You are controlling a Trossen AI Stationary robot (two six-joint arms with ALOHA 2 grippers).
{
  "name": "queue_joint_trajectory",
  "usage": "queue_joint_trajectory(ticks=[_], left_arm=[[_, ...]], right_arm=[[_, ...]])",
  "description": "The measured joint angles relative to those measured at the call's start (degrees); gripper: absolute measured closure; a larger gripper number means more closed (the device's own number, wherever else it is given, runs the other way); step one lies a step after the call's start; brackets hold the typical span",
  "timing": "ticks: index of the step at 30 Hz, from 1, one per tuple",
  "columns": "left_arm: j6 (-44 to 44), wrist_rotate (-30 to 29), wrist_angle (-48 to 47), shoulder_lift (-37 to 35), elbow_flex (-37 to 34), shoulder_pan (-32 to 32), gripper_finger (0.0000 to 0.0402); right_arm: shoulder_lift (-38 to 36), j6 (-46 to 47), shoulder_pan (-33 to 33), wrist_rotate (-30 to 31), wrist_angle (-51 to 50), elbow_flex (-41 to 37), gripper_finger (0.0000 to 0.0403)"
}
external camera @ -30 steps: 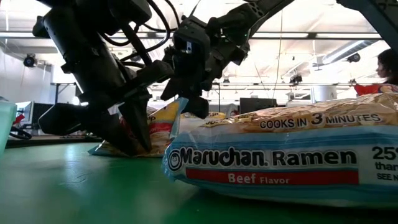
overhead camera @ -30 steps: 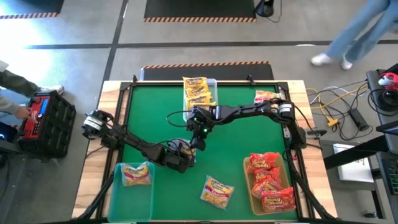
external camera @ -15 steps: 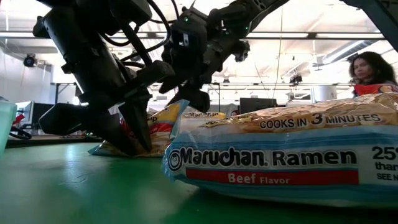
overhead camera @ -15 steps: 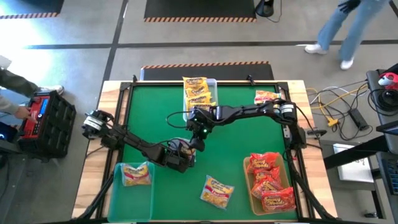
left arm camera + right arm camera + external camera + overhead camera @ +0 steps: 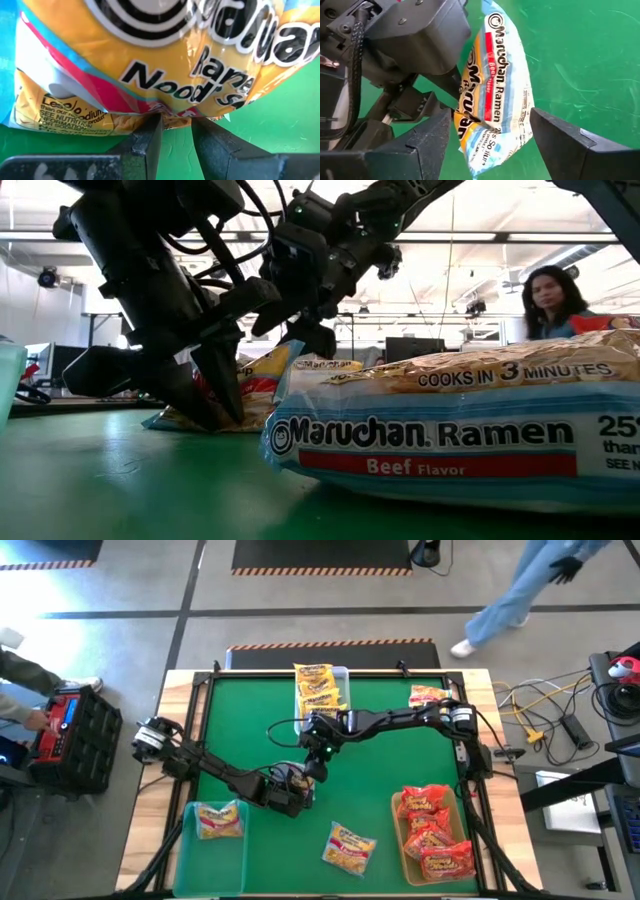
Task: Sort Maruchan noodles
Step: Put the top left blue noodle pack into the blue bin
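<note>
My left gripper (image 5: 293, 785) is near the table's middle, fingers pointing down, shut on a yellow and pale-blue Maruchan packet (image 5: 500, 65). The packet stands tilted up, and its lower edge (image 5: 175, 420) is on the green mat. My right gripper (image 5: 318, 752) hovers just above the same packet, open, one finger on either side without touching. A second yellow and pale-blue packet (image 5: 348, 845) lies flat near the near edge. Another (image 5: 218, 820) sits in the teal bin (image 5: 185, 860). My left gripper (image 5: 175, 125) pinches the packet's long side between its two fingertips (image 5: 150, 131), coming from above and pointing down. The packet is tilted up in the hold with its lower edge on the mat.
Yellow-orange packets (image 5: 320, 690) fill a clear bin at the far edge. Red packets (image 5: 435, 835) fill a bin (image 5: 397, 840) at the near right, and one red packet (image 5: 428, 695) lies at the far right. A person (image 5: 520, 590) walks beyond the table; another (image 5: 550, 300) shows in the low view.
My right gripper has risen a little above the packet and tipped slightly; its fingers now stand higher over the packet's upper corner. My left gripper and the packet have stayed in place. The person beyond the table has walked on.
</note>
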Motion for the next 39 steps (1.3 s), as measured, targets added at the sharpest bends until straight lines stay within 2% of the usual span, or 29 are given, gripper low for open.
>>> queue_joint_trajectory(ticks=[19,23,39], left_arm=[[0.0,-0.1,0.2,0.0,0.0,0.0,0.0304],[0.0,-0.1,0.2,0.0,0.0,0.0,0.0304],[0.0,-0.1,0.2,0.0,0.0,0.0,0.0304]], right_arm=[[2.4,-4.3,0.9,0.1,3.7,0.0,0.0140],[2.4,-6.0,0.9,2.5,3.9,0.0,0.0140],[1.6,-5.8,0.1,2.9,2.6,1.4,0.0134]])
